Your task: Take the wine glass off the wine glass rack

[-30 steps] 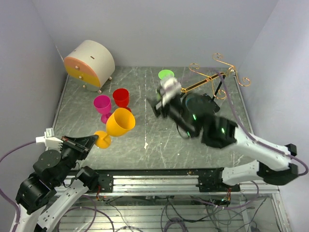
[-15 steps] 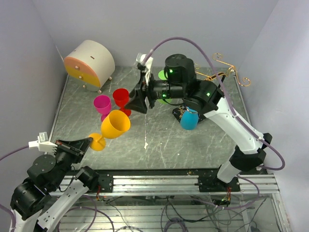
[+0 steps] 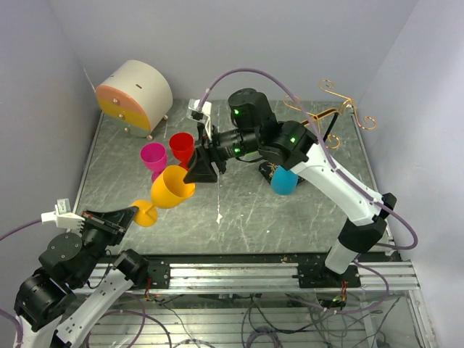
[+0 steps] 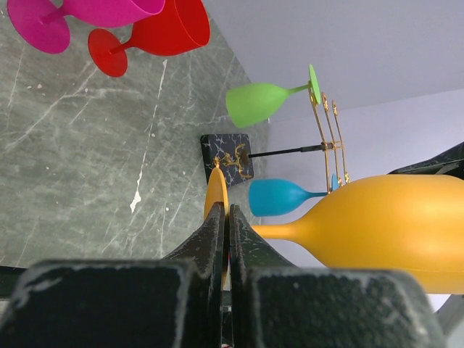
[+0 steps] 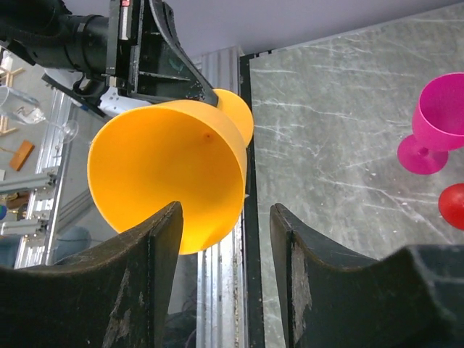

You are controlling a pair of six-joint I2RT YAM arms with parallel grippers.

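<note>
An orange wine glass (image 3: 172, 187) hangs tilted over the table's front left, and my left gripper (image 3: 138, 212) is shut on its flat foot (image 4: 217, 194). Its bowl (image 4: 395, 232) fills the right of the left wrist view. My right gripper (image 3: 196, 172) is open just beside the bowl's rim; in the right wrist view the bowl (image 5: 170, 170) shows partly behind one finger (image 5: 145, 275). The gold wine glass rack (image 3: 326, 112) stands at the back right, with a blue glass (image 3: 284, 181) hanging on it. A green glass (image 4: 261, 101) also hangs there, above the black base (image 4: 226, 156).
A pink glass (image 3: 153, 156) and a red glass (image 3: 181, 145) stand upright left of centre. A round cream box with orange drawers (image 3: 134, 94) sits in the back left corner. My right arm (image 3: 312, 156) stretches across in front of the rack.
My right arm has swung left from in front of the rack to the orange glass's rim. My left gripper has drawn the orange glass slightly toward the front left.
</note>
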